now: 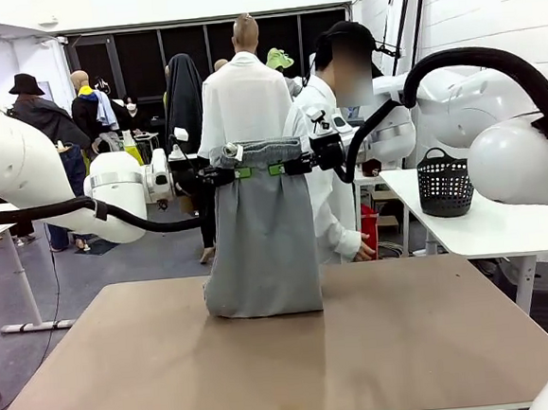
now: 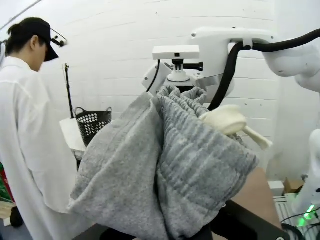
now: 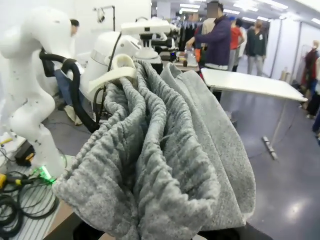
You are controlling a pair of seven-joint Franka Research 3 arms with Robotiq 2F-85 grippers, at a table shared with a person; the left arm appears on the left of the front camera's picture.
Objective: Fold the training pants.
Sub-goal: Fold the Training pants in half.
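The brown surface (image 1: 380, 349) lies nearest, bare along its near edge. Toward its far middle the pants (image 1: 260, 235) hang upright, folded lengthwise, their lower end resting on the surface and bunching slightly at the left corner. At the top, the waistband is pinched from both sides: the left gripper (image 1: 243, 172) has its fingers clenched on the left part of the waistband, the right gripper (image 1: 277, 169) clenched on the right part, the two close together. A pale drawstring (image 2: 231, 120) sticks out of the gathered waistband. Beyond the pants a person (image 1: 332, 153) in white stands at the far side. Far right, a black basket (image 1: 444, 184) sits on a white table (image 1: 484, 222).
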